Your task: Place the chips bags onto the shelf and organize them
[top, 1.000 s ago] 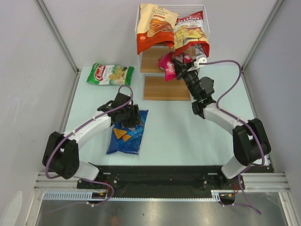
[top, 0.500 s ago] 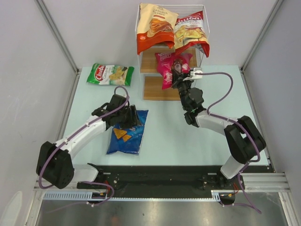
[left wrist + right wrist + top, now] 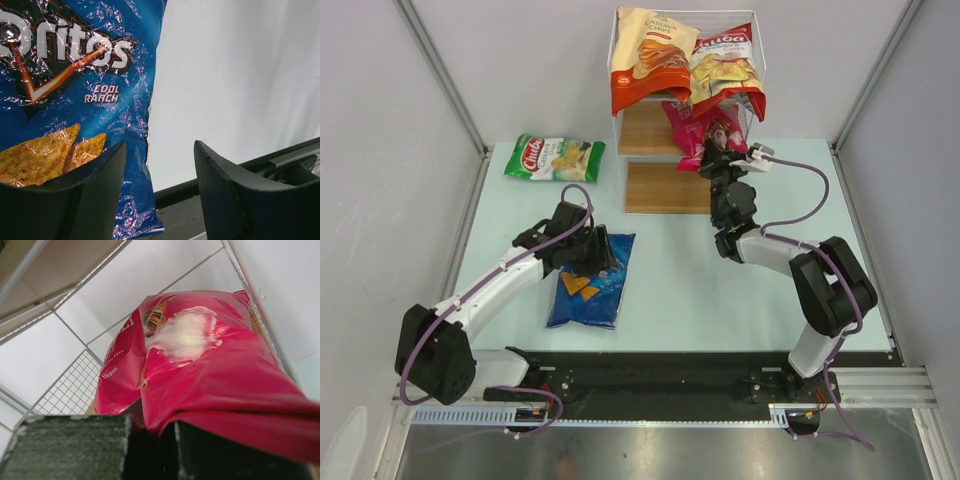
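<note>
- Shelf point(image 3: 665, 188): stepped rack with a white wire frame and wooden boards, at the far middle of the table point(image 3: 720, 290); the lowest board is bare.
- Orange bag point(image 3: 650, 58): on the shelf's top tier, left side, upright and leaning, with its lower edge hanging over the front.
- Red bag point(image 3: 725, 65): on the shelf's top tier, right side, just beside the orange bag and touching it, also drooping over the front edge.
- Pink bag point(image 3: 705, 130) point(image 3: 200, 360): at the shelf's middle tier, right side, under the overhanging red bag and tilted. Whether it rests on the board cannot be told. The right wrist view shows wire mesh behind it and a board above.
- Right gripper point(image 3: 718, 160) point(image 3: 150, 425): just in front of the shelf's right half, jaws clamped on the pink bag's lower edge.
- Green bag point(image 3: 555, 157): flat on the table, left of the shelf and apart from it.
- Blue bag point(image 3: 592, 280) point(image 3: 75, 75): flat on the table, well in front of the shelf and to its left, label up.
- Left gripper point(image 3: 595, 250) point(image 3: 160, 150): over the blue bag's far end, jaws apart and holding nothing. One finger is above the bag, the other above bare table past the bag's edge.
</note>
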